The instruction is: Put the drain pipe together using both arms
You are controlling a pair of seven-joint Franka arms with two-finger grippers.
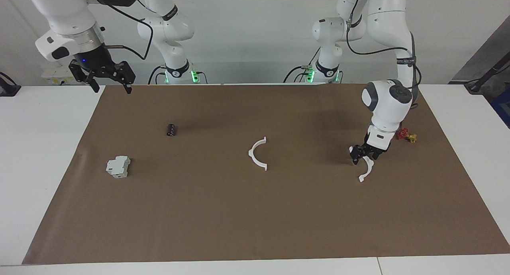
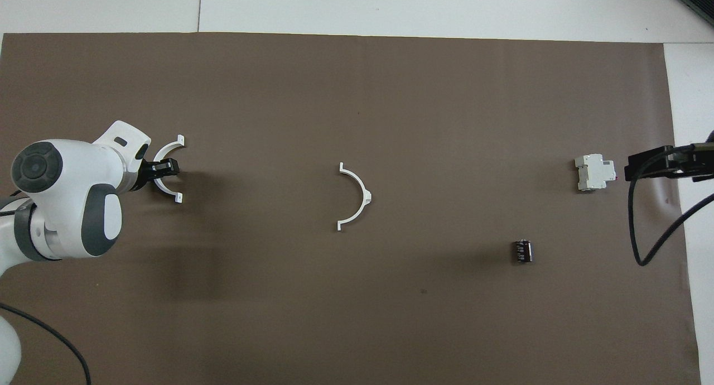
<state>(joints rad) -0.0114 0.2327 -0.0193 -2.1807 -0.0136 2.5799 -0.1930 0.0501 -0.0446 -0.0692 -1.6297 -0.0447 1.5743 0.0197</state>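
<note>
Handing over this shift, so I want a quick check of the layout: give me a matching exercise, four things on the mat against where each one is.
Things:
1. pale grey block
2. black cylinder
3. loose white half-ring
4. other white half-ring

Places:
A. at the middle of the mat
B. under the left tool
C. toward the right arm's end, nearer to the robots than the block
D. toward the right arm's end, farthest from the robots of the four

Pairs: 1-D, 2-C, 3-A, 4-B

The right tool hangs open and empty over the mat's edge.
</note>
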